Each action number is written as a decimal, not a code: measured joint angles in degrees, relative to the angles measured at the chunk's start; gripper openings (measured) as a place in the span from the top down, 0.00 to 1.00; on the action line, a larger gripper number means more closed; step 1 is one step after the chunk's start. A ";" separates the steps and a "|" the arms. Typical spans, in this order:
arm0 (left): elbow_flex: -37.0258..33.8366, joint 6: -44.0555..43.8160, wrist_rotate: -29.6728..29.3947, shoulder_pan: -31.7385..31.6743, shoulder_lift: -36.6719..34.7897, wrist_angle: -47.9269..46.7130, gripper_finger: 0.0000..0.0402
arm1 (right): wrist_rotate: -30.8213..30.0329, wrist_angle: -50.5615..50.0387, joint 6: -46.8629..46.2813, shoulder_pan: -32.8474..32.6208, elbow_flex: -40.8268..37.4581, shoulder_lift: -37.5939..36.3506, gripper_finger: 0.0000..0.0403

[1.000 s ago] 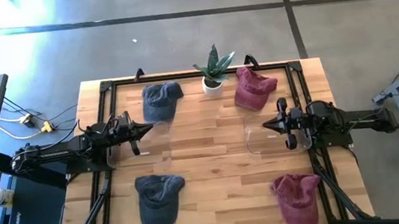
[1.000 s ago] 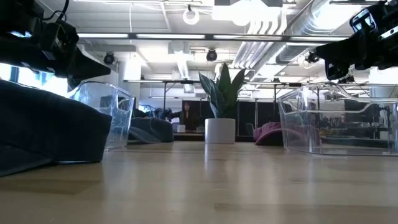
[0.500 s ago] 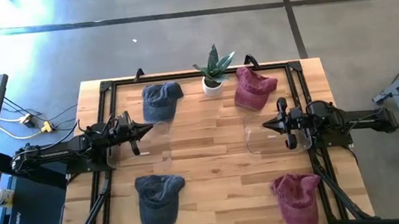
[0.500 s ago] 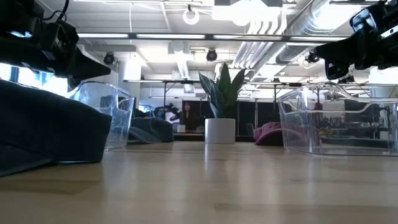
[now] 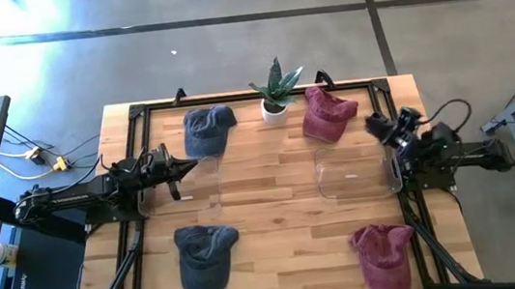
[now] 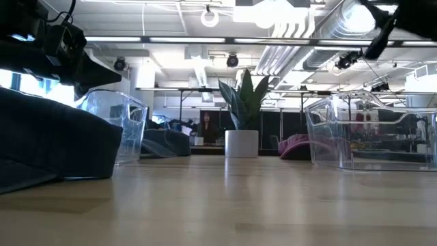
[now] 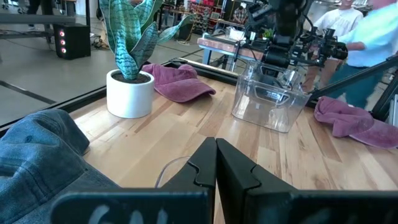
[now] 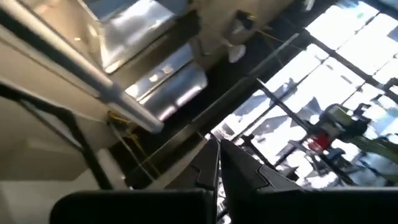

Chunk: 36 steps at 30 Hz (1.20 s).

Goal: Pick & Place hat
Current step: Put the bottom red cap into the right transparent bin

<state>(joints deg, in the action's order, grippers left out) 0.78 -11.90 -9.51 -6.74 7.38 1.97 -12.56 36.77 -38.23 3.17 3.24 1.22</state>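
Four caps lie flat on the wooden table: a blue cap [image 5: 207,129] at the far side, a blue cap [image 5: 204,256] at the near side, a red cap [image 5: 327,112] at the far side and a red cap [image 5: 382,252] near the right corner. My left gripper [image 5: 190,167] hovers shut over the left clear bin [image 6: 113,123], touching nothing; its wrist view shows the shut fingers [image 7: 216,163] above the wood. My right gripper [image 5: 374,122] is shut and tipped upward beside the right clear bin [image 5: 353,174]; its wrist view shows shut fingers [image 8: 217,163] against the ceiling.
A potted plant [image 5: 276,89] stands at the far edge between the far caps. A black frame [image 5: 133,115] runs around the table. In the left wrist view a person [image 7: 373,31] stands beyond the table's right side. Bare wood lies between the two bins.
My right gripper has swung back from over the right bin toward the table's right and far edges, risen, and tipped upward so its camera faces the ceiling. It stays shut. The left arm and all caps have kept still.
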 joint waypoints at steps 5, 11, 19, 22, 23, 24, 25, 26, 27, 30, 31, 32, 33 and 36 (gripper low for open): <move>0.00 0.00 0.01 0.00 0.00 -0.01 1.00 | 4.73 -9.25 2.60 -2.39 13.69 6.11 0.97; 0.00 0.02 -0.01 0.00 0.00 0.00 1.00 | 10.46 -41.54 0.92 -7.68 35.27 24.21 0.97; 0.00 0.00 -0.01 0.00 0.00 -0.01 1.00 | 19.95 -70.17 -4.44 -22.04 57.68 50.64 0.97; 0.00 0.02 -0.01 0.00 0.00 -0.01 1.00 | 19.94 -75.19 -6.05 -28.85 62.30 57.30 0.97; 0.00 0.02 -0.01 0.00 0.00 0.01 1.00 | 19.94 -75.78 -6.89 -31.17 63.12 59.04 0.96; 0.00 0.01 -0.01 0.00 0.00 0.01 1.00 | 20.00 -76.12 -8.07 -33.43 63.59 60.47 0.95; 0.00 0.00 -0.01 0.00 0.00 -0.01 1.00 | 20.02 -76.40 -9.38 -35.68 63.67 61.66 0.93; 0.00 0.00 -0.01 0.00 0.00 -0.01 1.00 | 20.16 -77.02 -10.73 -38.01 63.64 62.81 0.91; 0.00 0.00 -0.01 0.00 0.00 -0.01 1.00 | 20.13 -77.30 -12.15 -40.42 63.09 63.66 0.89; 0.00 0.00 -0.01 0.00 0.00 -0.01 1.00 | 19.11 -78.49 -17.93 -47.77 59.64 65.08 0.79; 0.00 0.02 -0.01 0.00 0.00 -0.01 1.00 | 19.04 -78.46 -19.94 -50.01 57.90 65.28 0.75; 0.00 0.01 -0.01 0.00 0.00 0.01 1.00 | 19.14 -78.35 -21.82 -51.99 56.03 65.45 0.71; 0.00 0.01 -0.01 0.00 0.00 0.01 1.00 | 19.28 -78.64 -23.94 -53.75 54.05 65.57 0.67; 0.00 0.00 -0.01 0.00 0.00 0.01 1.00 | 19.54 -79.02 -30.60 -57.06 47.87 65.57 0.57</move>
<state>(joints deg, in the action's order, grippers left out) 0.78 -11.90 -9.52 -6.74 7.38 1.98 6.98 -42.24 -68.83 -53.90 51.12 66.78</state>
